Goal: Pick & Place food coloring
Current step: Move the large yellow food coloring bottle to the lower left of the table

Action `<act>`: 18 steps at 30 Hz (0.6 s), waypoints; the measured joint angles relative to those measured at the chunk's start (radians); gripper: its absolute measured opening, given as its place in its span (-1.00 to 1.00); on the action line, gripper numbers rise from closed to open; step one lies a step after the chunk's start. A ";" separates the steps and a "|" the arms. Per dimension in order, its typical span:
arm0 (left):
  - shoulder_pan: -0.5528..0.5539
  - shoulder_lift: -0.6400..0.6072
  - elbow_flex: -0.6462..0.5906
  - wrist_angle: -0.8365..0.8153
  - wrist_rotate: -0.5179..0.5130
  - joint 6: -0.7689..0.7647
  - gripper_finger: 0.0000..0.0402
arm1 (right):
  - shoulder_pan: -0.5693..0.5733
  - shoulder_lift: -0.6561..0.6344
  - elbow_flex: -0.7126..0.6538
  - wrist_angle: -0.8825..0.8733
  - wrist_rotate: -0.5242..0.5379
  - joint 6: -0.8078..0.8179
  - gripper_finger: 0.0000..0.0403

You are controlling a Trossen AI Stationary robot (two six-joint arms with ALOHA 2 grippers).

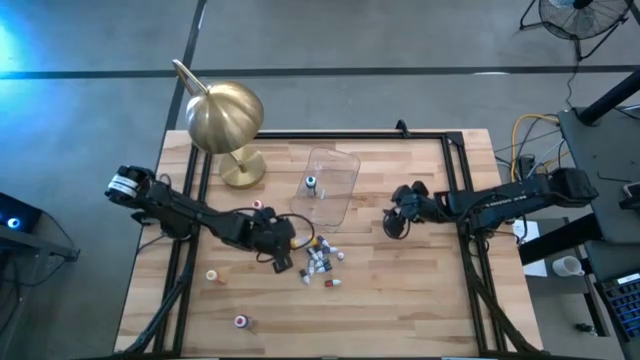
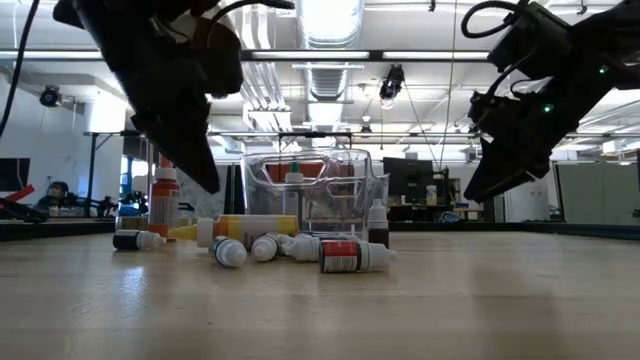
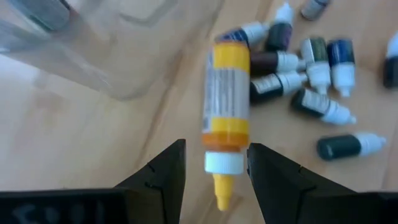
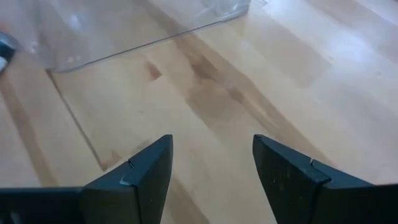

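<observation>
Several tiny food coloring bottles [image 1: 322, 262] lie on their sides in a cluster on the wooden table, just in front of the clear tub [image 1: 335, 180]. A larger yellow bottle [image 3: 227, 93] lies beside them. My left gripper [image 3: 214, 152] is open and hangs over this bottle's white cap end [image 3: 222, 163], one finger on each side. In the low view its fingers [image 2: 205, 175] are above the bottle [image 2: 255, 228] and clear of it. My right gripper [image 1: 392, 222] is open over bare wood to the right of the tub and holds nothing.
One bottle [image 1: 312, 183] stands inside the tub. Single bottles are apart from the cluster, at the tub's left [image 1: 258, 205] and toward the near left [image 1: 212, 275], [image 1: 241, 321]. A brass dome lamp [image 1: 225, 118] stands at the far left. A black frame [image 1: 460, 190] edges the table.
</observation>
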 joint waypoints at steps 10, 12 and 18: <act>0.001 0.018 -0.031 0.085 0.031 0.060 -0.28 | -0.014 0.000 0.000 0.000 -0.003 0.004 0.07; 0.001 0.029 -0.048 0.104 0.032 0.059 -0.28 | -0.014 0.000 0.000 -0.001 -0.003 0.005 0.07; 0.001 0.058 -0.064 0.138 0.032 0.058 -0.28 | -0.014 0.000 0.000 -0.003 -0.003 0.007 0.07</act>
